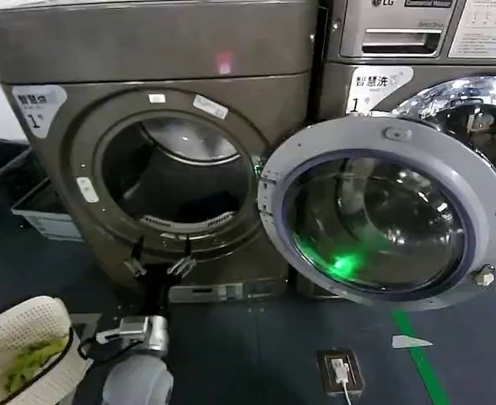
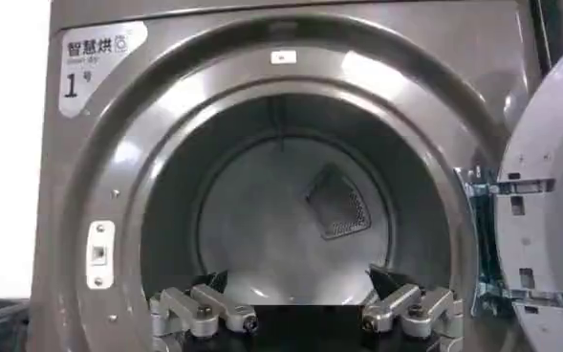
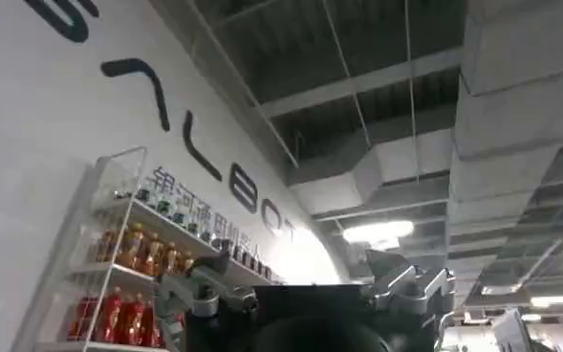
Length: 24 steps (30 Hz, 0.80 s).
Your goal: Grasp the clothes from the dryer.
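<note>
the large bronze-grey front-loading dryer (image 1: 155, 126) stands with its grey-rimmed glass porthole door (image 1: 389, 211) swung wide to the robot's right, leaving the round drum mouth (image 1: 179, 181) unobstructed. the left gripper (image 1: 159, 264) hovers at the lower lip of that mouth, its metal fingers (image 2: 200, 308) spread apart and holding nothing. in the left wrist view the drum's pale back wall and a dark grille (image 2: 338, 204) are plain, but no dark navy garment can be made out; if the clothes lie on the drum floor, the gripper body hides them. the right gripper (image 3: 305, 297) is raised away from the work, pointing at a ceiling and a drinks shelf (image 3: 128, 277), fingers apart and empty. the risks i judge from here: reaching in blind and closing on bare metal, or catching a finger on the drum's front rim.
</note>
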### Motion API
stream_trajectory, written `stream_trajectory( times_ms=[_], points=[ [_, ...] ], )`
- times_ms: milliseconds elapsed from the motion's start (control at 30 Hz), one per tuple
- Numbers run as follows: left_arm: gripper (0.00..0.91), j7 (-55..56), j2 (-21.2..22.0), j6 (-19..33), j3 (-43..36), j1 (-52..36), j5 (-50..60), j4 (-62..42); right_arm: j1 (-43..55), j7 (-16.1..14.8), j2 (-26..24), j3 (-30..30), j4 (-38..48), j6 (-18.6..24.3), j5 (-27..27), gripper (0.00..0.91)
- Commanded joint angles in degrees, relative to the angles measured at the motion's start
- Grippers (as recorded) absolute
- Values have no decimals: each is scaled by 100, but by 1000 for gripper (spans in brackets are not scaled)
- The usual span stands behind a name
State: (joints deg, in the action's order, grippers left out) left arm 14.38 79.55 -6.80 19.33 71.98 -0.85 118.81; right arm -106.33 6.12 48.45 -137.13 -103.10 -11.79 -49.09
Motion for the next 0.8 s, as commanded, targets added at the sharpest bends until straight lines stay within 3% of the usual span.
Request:
stream_trajectory(
  times_ms=[33,800],
  points=[
    [907,1,3,-2,-2,-1,0,-17,11,0,2,23,2,80,15,907],
    [907,-4,-12,-11,-9,27,5,9,22,-13,62,70,-91,93,-13,907]
  ],
)
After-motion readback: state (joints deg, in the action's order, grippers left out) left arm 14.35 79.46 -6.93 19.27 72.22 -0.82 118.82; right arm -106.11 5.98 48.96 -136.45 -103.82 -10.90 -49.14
